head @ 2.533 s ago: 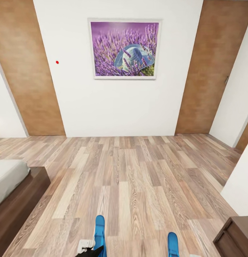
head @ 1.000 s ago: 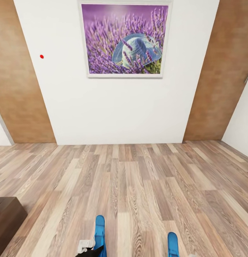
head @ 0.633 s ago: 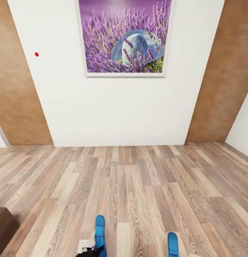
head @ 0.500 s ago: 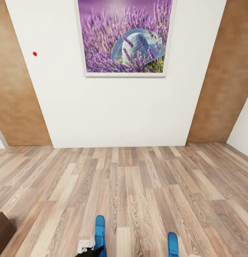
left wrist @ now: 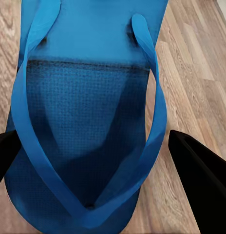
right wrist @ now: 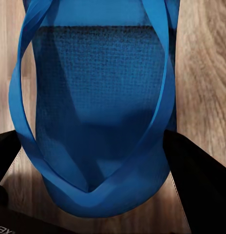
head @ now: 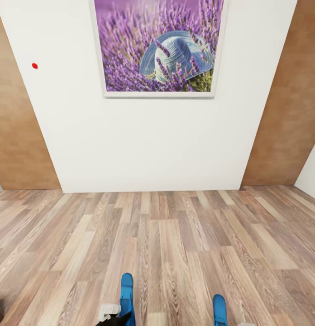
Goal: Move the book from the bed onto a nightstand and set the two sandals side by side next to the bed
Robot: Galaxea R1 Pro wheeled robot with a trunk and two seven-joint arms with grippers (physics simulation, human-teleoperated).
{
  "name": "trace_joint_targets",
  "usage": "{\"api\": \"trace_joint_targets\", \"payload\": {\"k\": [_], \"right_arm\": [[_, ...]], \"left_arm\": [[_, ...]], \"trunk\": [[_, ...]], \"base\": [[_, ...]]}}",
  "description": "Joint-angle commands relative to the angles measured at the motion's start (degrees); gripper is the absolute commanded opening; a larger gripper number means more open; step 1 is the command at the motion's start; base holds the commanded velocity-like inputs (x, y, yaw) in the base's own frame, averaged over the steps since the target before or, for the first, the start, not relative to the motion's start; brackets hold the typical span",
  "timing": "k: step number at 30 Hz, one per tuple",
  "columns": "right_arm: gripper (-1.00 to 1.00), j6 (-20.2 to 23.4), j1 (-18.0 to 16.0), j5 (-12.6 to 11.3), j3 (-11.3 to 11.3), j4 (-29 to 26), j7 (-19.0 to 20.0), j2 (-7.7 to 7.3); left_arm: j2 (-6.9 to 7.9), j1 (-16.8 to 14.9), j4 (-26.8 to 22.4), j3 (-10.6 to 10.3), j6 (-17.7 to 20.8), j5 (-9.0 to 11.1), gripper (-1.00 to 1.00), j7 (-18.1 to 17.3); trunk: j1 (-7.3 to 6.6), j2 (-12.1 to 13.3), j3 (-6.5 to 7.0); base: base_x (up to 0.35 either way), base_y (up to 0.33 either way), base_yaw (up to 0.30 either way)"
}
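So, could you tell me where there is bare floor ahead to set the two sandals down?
The wood-plank floor lies bare from the picture wall back to the left sandal and right sandal, door to door. No crowding shows.

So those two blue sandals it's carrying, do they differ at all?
Hardly. The left sandal shows more of its length in the head view, with a white bit beside it; the right sandal shows less. In the wrist views, the left sandal sits slightly askew between the jaws, while the right sandal sits straighter. Both are bright blue with blue V-shaped straps, held above the wood floor.
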Motion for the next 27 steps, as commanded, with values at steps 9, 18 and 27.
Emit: {"api": "trace_joint_targets", "payload": {"k": [9, 18, 27], "right_arm": [[-1.00, 0.6, 0.0, 0.0, -0.5, -0.1, 0.4, 0.04], [-1.00, 0.6, 0.0, 0.0, -0.5, -0.1, 0.4, 0.04], [-1.00, 0.6, 0.0, 0.0, -0.5, -0.1, 0.4, 0.04]], "left_arm": [[0.02, 0.0, 0.1, 0.3, -0.1, 0.0, -1.00, -0.3], [-0.05, 0.0, 0.1, 0.3, -0.1, 0.0, -1.00, -0.3], [-0.05, 0.0, 0.1, 0.3, -0.1, 0.0, -1.00, -0.2]], "trunk": [[0.02, 0.0, -0.06], [0.02, 0.0, -0.06], [0.02, 0.0, -0.06]], "base": [[0.323, 0.000, 0.000], [0.323, 0.000, 0.075], [0.323, 0.000, 0.011]]}}
